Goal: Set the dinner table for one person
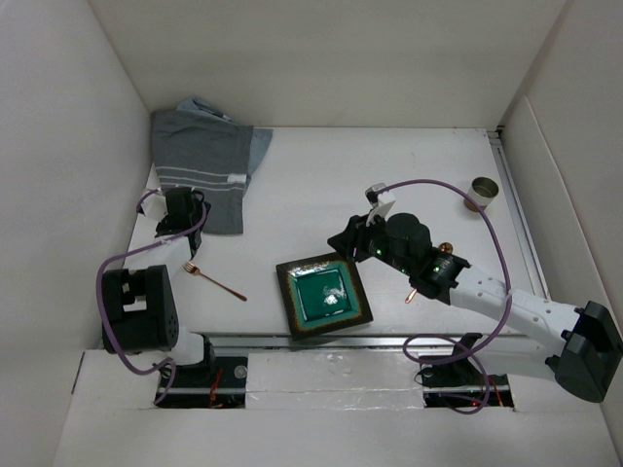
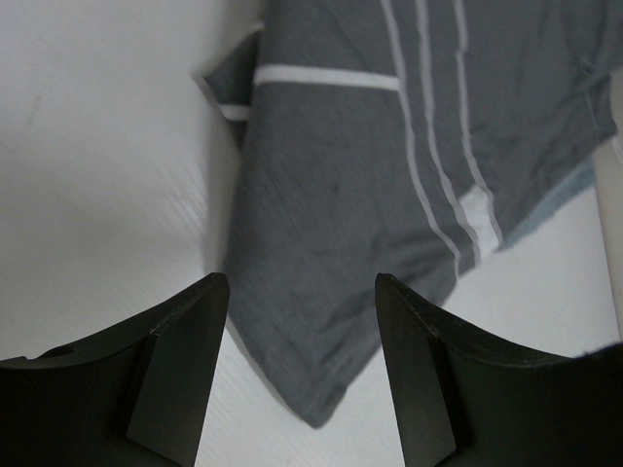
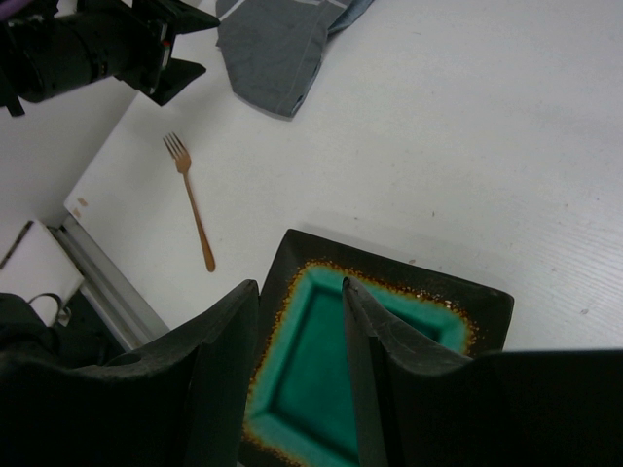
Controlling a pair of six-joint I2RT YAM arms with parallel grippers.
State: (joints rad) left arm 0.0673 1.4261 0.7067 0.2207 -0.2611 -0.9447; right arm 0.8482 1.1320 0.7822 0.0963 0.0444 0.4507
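The white dinner table (image 1: 321,185) spans the walled bay beyond the arm bases, with a green plate (image 1: 324,295) at its 6 o'clock edge and a grey cloth (image 1: 204,156) at 10. The left gripper (image 2: 300,292) hangs released over the cloth's corner. The right gripper (image 3: 297,302), narrowly parted and empty, is above the plate.

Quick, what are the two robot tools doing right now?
Left tool: open, empty, above the grey white-striped cloth mat.
Right tool: slightly open over the square green dark-rimmed plate, holding nothing.
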